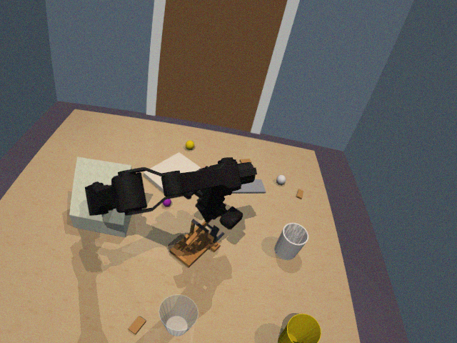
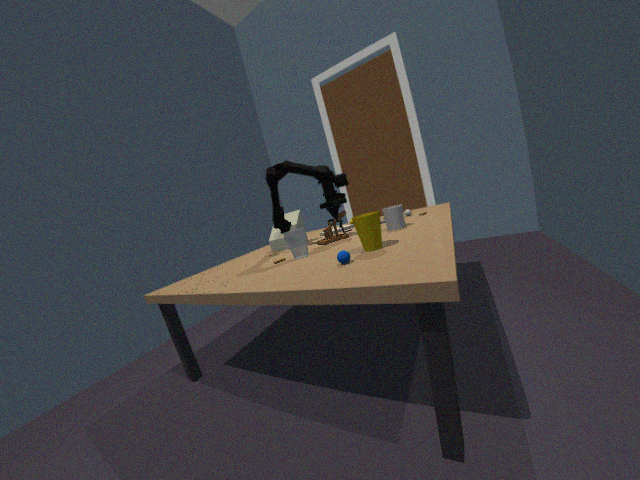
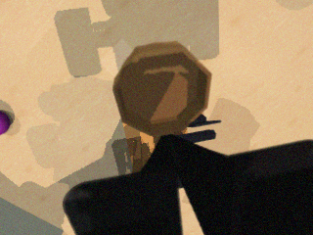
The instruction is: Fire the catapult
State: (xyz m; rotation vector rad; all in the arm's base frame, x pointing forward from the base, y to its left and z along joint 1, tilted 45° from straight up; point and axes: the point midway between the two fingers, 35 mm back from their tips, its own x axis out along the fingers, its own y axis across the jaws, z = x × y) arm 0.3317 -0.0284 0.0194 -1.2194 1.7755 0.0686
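Note:
The wooden catapult (image 1: pixel 193 244) (image 2: pixel 329 233) stands mid-table. In the wrist view its round brown cup (image 3: pixel 163 88) shows no ball inside. My gripper (image 1: pixel 208 225) (image 2: pixel 333 215) (image 3: pixel 166 140) is shut with nothing between the fingers. It sits right over the catapult's arm, just behind the cup. A white cup (image 1: pixel 178 314) (image 2: pixel 297 241) stands near the front edge. A second pale grey-white cup (image 1: pixel 290 240) (image 2: pixel 394 217) stands to the catapult's right. Loose balls lie on the table: purple (image 1: pixel 167 202) (image 3: pixel 2 122), yellow (image 1: pixel 189 144), white (image 1: pixel 280 179) and blue (image 2: pixel 343 256).
A yellow cup (image 1: pixel 300 328) (image 2: pixel 368 229) stands at the front right. The arm's pale base block (image 1: pixel 88 173) is at the left. A beige plate (image 1: pixel 173 162) and a grey plate (image 1: pixel 254 186) lie behind the arm. Small wooden blocks (image 1: pixel 299 194) (image 1: pixel 136 324) lie about.

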